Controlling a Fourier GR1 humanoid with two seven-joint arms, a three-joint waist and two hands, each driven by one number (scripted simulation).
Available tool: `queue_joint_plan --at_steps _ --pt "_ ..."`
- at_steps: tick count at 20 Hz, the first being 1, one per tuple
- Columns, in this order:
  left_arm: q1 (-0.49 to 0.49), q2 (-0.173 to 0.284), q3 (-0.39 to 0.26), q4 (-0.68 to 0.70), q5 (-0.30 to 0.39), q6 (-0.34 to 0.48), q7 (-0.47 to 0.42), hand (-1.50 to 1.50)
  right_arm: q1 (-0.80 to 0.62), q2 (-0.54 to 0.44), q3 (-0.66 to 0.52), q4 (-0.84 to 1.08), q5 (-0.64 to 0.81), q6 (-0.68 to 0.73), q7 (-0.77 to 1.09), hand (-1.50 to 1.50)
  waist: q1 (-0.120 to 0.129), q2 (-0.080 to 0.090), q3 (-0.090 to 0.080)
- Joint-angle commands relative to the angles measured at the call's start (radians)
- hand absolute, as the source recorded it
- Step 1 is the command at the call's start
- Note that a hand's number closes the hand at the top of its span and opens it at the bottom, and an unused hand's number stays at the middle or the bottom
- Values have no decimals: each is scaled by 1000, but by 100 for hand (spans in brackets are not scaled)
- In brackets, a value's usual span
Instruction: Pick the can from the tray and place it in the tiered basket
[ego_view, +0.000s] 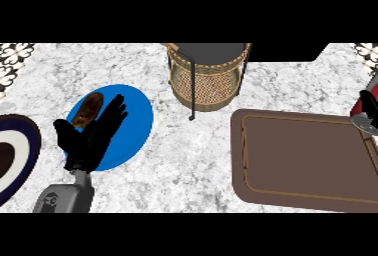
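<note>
Left hand (90, 139): fingers straight and slightly spread, thumb out to the side, holding nothing; it shows over the blue plate (133, 107) at the left, forearm entering from the lower edge. Brown food item (90, 107) lies on the plate's upper left part, just beside the fingertips

Right hand (368, 102): only a dark sliver shows at the right edge; fingers curled round the can (360, 116), which is red with a silvery end. Can sits at the right edge, above the tray's upper right corner; cannot tell whether it touches the tray

Tray (303, 160): brown, rectangular, raised rim, lower right on the desk (192, 165), which is grey marble

Basket (208, 75): woven, dark wire frame, top centre, just beside the tray's upper left corner, apart from the can

Dark-rimmed plate (16, 155), cut by the left edge
</note>
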Motion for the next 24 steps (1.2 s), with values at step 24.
queue_joint_plan --at_steps 24 --pt "-17 -2 27 3 11 -17 15 0 -787 154 263 599 136 -264 326 150 30 9 0"
